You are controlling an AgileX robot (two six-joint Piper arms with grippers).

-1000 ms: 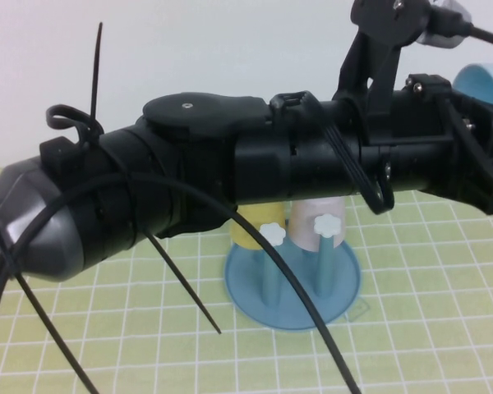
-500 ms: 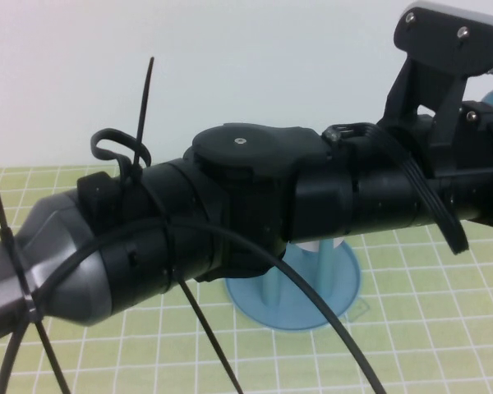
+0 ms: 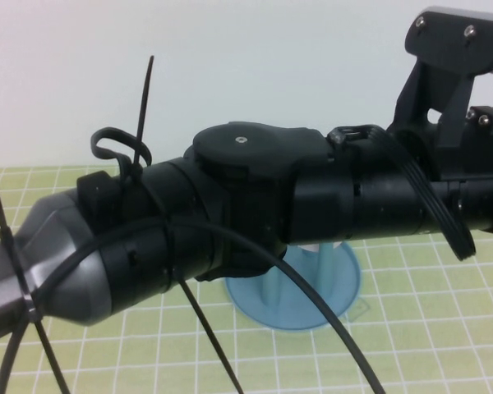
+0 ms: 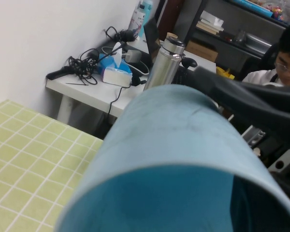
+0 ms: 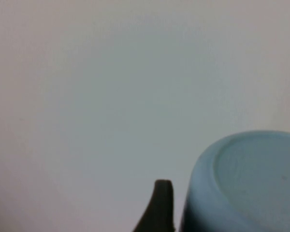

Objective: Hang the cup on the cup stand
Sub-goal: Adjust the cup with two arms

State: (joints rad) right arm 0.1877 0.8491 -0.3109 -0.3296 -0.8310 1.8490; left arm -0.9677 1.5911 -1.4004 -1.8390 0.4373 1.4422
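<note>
Reading across the high view, we get mostly the left arm (image 3: pixel 230 205), a black and grey span lying level over the green-grid tabletop (image 3: pixel 435 328) from the left edge to the right edge. Under its middle sits the cup stand (image 3: pixel 345 283): a round teal dish flat on the tabletop, with a peg (image 3: pixel 323 267) rising from it into the arm's shadow. The peg tops are hidden by the arm. This view shows neither tool and not the cup.

The left wrist view fills that gap. The cup (image 4: pixel 159 140) takes up most of it, held off the tabletop in the left tool (image 4: pixel 193 125), which is clamped on it, with a dark finger (image 4: pixel 251 104) lying along one side of the cup. The open mouth faces this camera and the long axis runs away from it, the wall narrowing toward the far end. Inside we see blue inner wall and a dark finger. Behind are a steel flask (image 4: pixel 165 65) and a person in glasses (image 4: pixel 285 63).

The right wrist view looks at a white wall and catches the cup's other end, the flat base (image 5: pixel 253 169), turned toward that camera. The right tool (image 5: pixel 160 205) stands wide open and grips nothing. Only one dark fingertip shows, just beside the cup's wall; we cannot tell whether they touch.
</note>
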